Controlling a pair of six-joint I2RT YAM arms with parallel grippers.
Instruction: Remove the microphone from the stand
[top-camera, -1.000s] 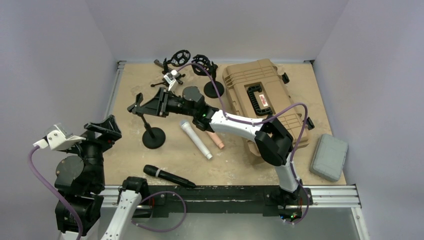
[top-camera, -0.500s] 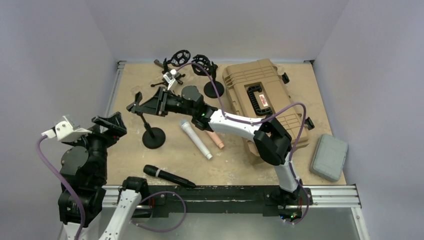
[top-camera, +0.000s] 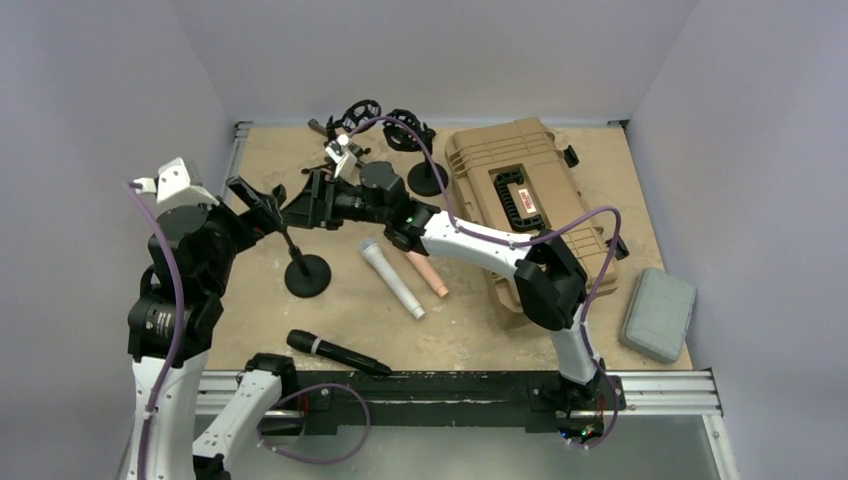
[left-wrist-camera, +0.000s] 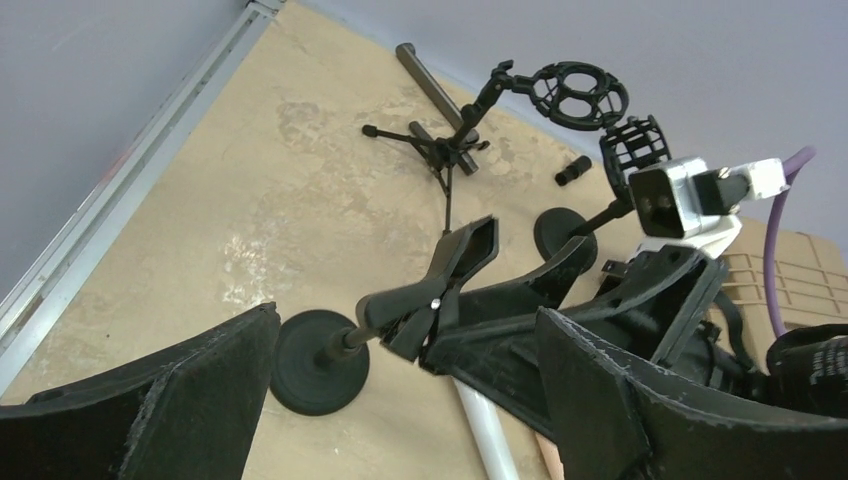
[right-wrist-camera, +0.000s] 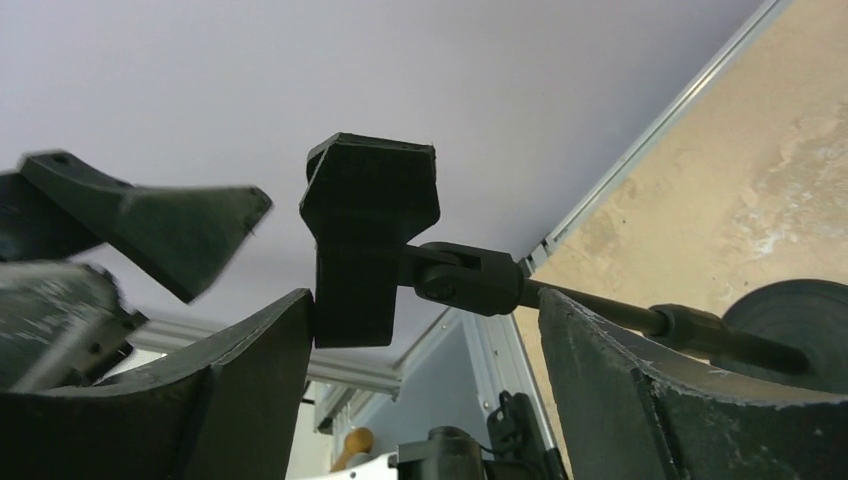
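The table is sandy brown, with pale purple walls all round it. The stand sits on the left part of the table on its round black foot. Its thin pole leans up to the clip at the top.

I look at the clip and see nothing in it. The white microphone lies flat on the table, just beside the foot of the stand. It is not touching the clip. So I think the main job is done: the microphone is off the stand.

My right gripper is up at the clip. Its fingers are spread apart, one on each side of the clip's head, and they do not squeeze it. My left gripper is close to the clip too. Its fingers are spread wide and hold nothing.

A black microphone and a pink one also lie on the table.

What I think is left is small: pull both arms back from the stand and do not knock it over.
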